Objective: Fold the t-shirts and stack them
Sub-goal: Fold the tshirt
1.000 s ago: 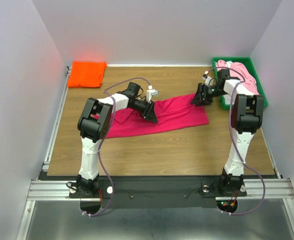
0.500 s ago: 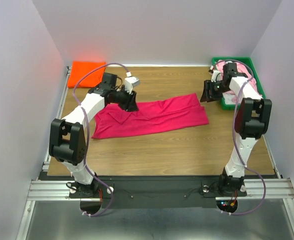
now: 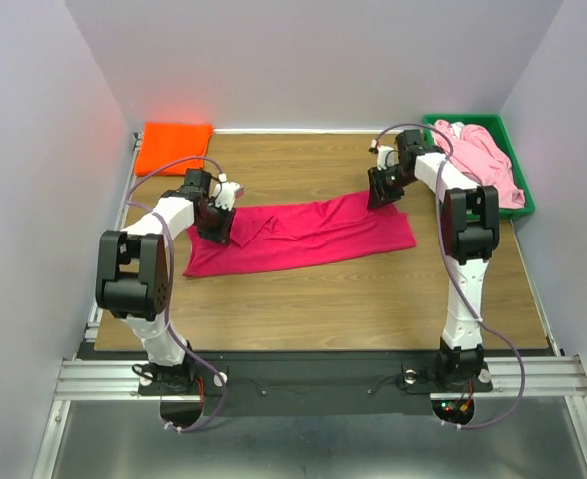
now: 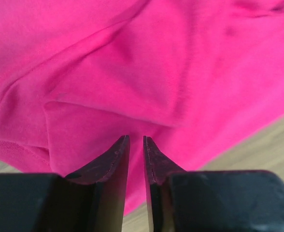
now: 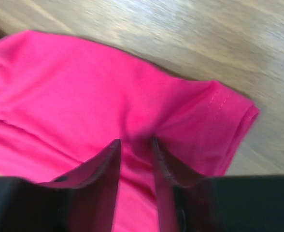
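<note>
From above, the crimson shirt (image 3: 308,235) lies spread lengthwise across the middle of the table (image 3: 323,299). The left claw (image 3: 217,222) is at its left end and the right claw (image 3: 381,190) at its far right corner. The orange shirt (image 3: 174,147) sits folded in the far left corner. The pink shirt (image 3: 488,160) is heaped in the green tray (image 3: 430,124) at the far right. Bare wood in front of the crimson shirt gives room to fold toward the arms, while the tray hems in the right arm.

At the left wrist, the left claw (image 4: 134,140) has its fingers pressed almost together, leaving only a slit. The crimson shirt (image 4: 132,63) lies smooth beneath the tips, but whether a fold is nipped cannot be told.

At the right wrist, which is blurred, the right claw (image 5: 134,142) is narrowly spread over the crimson shirt (image 5: 84,87), beside its stitched sleeve hem.

The cloth looks light, limp and quick to wrinkle. Hems and corners look like the surest places to grip it.
</note>
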